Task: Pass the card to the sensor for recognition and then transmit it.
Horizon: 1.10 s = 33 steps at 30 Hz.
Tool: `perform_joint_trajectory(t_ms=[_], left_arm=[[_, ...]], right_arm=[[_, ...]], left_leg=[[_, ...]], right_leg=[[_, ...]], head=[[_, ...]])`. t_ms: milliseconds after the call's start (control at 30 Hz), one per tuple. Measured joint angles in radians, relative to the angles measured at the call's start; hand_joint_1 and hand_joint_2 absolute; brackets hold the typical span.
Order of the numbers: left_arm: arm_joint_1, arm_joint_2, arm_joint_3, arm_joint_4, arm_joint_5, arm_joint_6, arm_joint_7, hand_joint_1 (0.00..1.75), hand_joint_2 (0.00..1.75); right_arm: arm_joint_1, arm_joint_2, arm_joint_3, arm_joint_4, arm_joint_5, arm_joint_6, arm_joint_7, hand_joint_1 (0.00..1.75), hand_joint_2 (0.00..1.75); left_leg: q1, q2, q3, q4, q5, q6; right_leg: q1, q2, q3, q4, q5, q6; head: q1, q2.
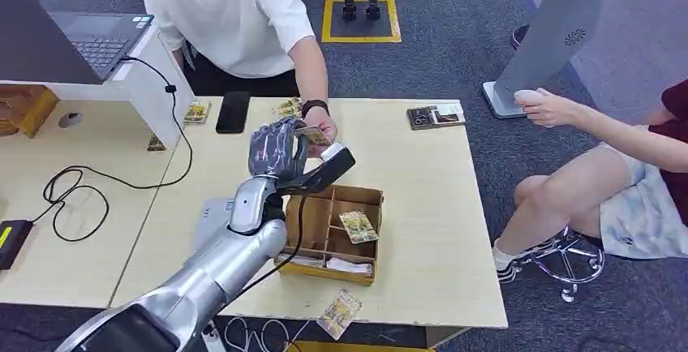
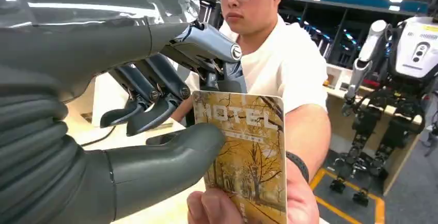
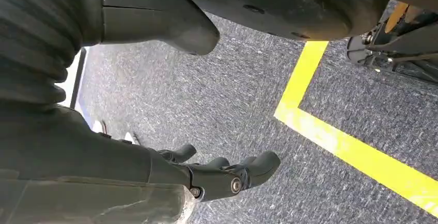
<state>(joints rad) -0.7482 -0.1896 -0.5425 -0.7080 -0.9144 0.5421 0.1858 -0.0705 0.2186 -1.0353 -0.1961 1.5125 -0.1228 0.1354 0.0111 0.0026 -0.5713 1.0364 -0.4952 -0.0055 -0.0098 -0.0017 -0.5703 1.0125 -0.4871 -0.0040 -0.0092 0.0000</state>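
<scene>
While the person's hand (image 2: pixel 248 206) grabs the card (image 2: pixel 245 152), I'm mid handover.
Left robot hand (image 1: pixel 280 151) pinches it; I'd let go slowly, no yanking.

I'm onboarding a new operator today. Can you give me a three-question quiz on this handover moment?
1. True or false: the left robot hand holds the hotel card alone.
2. Where does the loose card in the wooden box lie? A) a compartment on the seated person's side B) under the laptop
3. Fill in: the right robot hand hangs over grey ____.

Key: 1 false, the person's hand grips it too; 2 A; 3 carpet.
</scene>
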Motion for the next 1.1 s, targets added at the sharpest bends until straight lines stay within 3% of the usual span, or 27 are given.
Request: perform_joint_trajectory(t_ms=[33,67,133,167,200,700,1067,1100], left_arm=[[-0.003,-0.002,0.002,0.009,0.008,-0.006,-0.008,1.75,1.75],[-0.005,-0.004,0.005,0.014,0.015,-0.015,-0.017,1.61,1.75],[-0.007,-0.01,0.006,0.026,0.032,-0.037,-0.036,0.4,1.75],[-0.007,-0.011,0.006,0.029,0.043,-0.045,-0.045,0.12,1.75],[-0.006,-0.014,0.006,0.032,0.052,-0.052,-0.052,0.0,1.75],[0.036,-0.026,0.006,-0.012,0.189,-0.003,-0.158,0.0,1.75],[0.152,-0.002,0.006,-0.235,0.328,0.012,-0.246,0.0,1.75],[0.165,0.002,0.006,-0.258,0.34,0.013,-0.256,0.0,0.0]], right_arm=[[0.0,0.0,0.001,0.0,0.0,0.0,0.0,0.0,1.75],[0.0,0.0,0.002,0.0,-0.002,0.0,0.0,0.0,1.75],[0.0,-0.001,0.005,0.0,-0.005,0.002,0.0,0.0,1.75],[0.0,-0.001,0.006,0.0,-0.005,0.002,0.0,0.0,1.75],[0.0,-0.001,0.007,0.0,-0.006,0.002,0.0,0.0,1.75],[0.001,-0.003,0.008,0.0,-0.013,-0.011,-0.004,0.0,1.75],[0.003,-0.003,0.007,0.0,-0.034,-0.024,0.003,0.0,1.75],[0.003,-0.003,0.007,0.0,-0.035,-0.025,0.004,0.0,1.75]], left_leg=[[0.0,0.0,0.0,0.0,0.0,0.0],[0.0,0.0,0.0,0.0,0.0,0.0],[0.0,0.0,0.0,0.0,0.0,0.0],[0.0,0.0,0.0,0.0,0.0,0.0],[0.0,0.0,0.0,0.0,0.0,0.0],[0.0,0.0,0.0,0.0,0.0,0.0],[0.0,0.0,0.0,0.0,0.0,0.0],[0.0,0.0,0.0,0.0,0.0,0.0]], right_leg=[[0.0,0.0,0.0,0.0,0.0,0.0],[0.0,0.0,0.0,0.0,0.0,0.0],[0.0,0.0,0.0,0.0,0.0,0.0],[0.0,0.0,0.0,0.0,0.0,0.0],[0.0,0.0,0.0,0.0,0.0,0.0],[0.0,0.0,0.0,0.0,0.0,0.0],[0.0,0.0,0.0,0.0,0.0,0.0],[0.0,0.0,0.0,0.0,0.0,0.0]], head=[[0.0,0.0],[0.0,0.0],[0.0,0.0],[0.0,0.0],[0.0,0.0],[0.0,0.0],[0.0,0.0],[0.0,0.0]])
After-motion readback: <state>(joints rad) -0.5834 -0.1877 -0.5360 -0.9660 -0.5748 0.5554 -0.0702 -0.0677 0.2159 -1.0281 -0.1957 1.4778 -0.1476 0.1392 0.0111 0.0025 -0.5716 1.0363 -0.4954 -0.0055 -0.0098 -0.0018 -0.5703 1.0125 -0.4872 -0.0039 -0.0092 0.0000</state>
